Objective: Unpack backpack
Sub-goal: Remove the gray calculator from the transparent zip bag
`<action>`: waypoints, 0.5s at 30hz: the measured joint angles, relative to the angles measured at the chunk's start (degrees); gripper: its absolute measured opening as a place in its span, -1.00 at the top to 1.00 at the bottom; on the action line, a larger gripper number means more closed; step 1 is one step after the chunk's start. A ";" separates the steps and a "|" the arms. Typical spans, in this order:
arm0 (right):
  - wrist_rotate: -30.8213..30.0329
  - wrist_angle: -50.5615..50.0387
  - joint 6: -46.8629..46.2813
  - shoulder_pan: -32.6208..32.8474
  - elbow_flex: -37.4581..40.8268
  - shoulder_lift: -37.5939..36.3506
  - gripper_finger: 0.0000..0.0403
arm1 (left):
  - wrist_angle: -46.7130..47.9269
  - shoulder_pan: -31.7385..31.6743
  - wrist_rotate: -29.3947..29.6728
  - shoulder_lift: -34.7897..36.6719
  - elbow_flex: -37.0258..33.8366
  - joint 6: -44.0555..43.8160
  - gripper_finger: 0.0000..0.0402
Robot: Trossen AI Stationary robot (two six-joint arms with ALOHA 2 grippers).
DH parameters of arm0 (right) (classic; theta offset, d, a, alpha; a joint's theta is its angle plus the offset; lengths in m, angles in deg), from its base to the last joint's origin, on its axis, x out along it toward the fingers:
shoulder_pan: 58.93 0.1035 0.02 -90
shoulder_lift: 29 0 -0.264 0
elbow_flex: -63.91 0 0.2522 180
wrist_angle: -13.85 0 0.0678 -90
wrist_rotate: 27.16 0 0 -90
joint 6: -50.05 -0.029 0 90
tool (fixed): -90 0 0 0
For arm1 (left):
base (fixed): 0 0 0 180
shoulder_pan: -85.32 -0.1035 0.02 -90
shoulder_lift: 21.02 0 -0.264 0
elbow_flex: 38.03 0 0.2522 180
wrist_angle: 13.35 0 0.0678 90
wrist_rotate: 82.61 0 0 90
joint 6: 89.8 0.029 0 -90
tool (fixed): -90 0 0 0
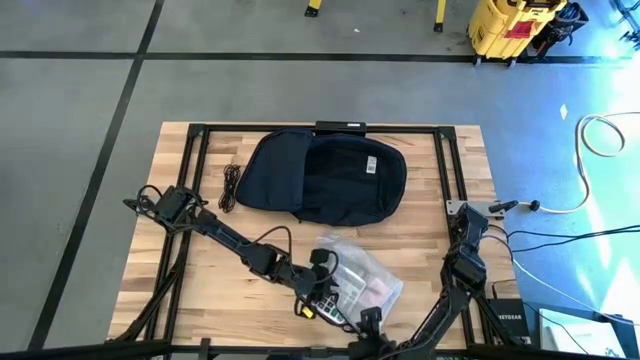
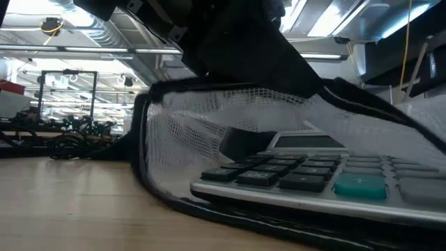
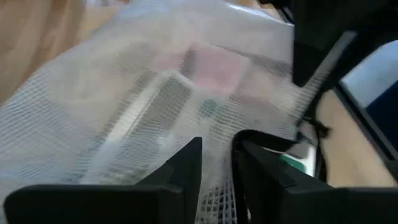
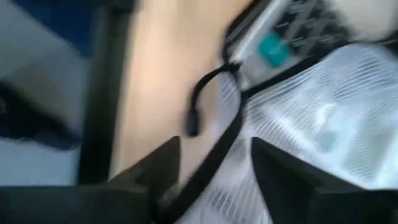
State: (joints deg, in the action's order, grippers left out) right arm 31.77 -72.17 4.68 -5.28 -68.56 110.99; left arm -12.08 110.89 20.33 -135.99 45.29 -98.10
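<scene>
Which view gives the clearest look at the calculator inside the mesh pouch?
The low view: the calculator sits at lower right, its dark keys and one teal key showing. The right wrist view catches only a blurred corner; the left wrist view sees it dimly through mesh; the high view barely shows it.

Overhead light: bright, even; blue-white glare on floor at right.
Low view: ceiling strip lights glaring; foreground dark, backlit.
Wrist views: heavy motion blur, soft focus.
Desk: faint shadows.

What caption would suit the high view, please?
Both grippers work at the mesh pouch near the table's front edge; the backpack lies open behind.
</scene>
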 joint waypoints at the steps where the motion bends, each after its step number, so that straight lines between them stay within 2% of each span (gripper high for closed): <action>1: -1.49 -1.19 -0.74 -0.04 -0.02 0.00 0.35 | -0.06 0.05 -0.85 0.00 0.00 0.01 0.57; 3: -3.41 -3.44 -1.74 -0.19 -0.03 -0.04 0.59 | -0.05 0.41 -4.49 0.00 0.00 0.06 0.57; 6: -2.69 -4.29 -3.67 -0.81 1.64 -0.20 0.90 | 0.88 1.89 -11.97 0.12 0.00 1.31 0.57; 9: -2.12 -1.11 -4.89 -1.55 3.69 -0.17 0.94 | 1.15 4.27 -14.01 0.23 0.00 2.91 0.57; 12: -3.00 3.38 -5.33 -2.09 5.01 -0.17 0.93 | 1.27 6.63 -11.04 1.18 0.00 5.43 0.57; 15: -3.91 3.85 -5.36 -2.43 5.11 -0.17 0.99 | 2.73 9.32 -1.55 2.27 0.12 8.34 0.58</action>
State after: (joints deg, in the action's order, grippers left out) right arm 27.87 -68.32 -0.69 -7.71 -63.45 110.81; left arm -9.36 120.20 18.78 -133.73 45.41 -89.76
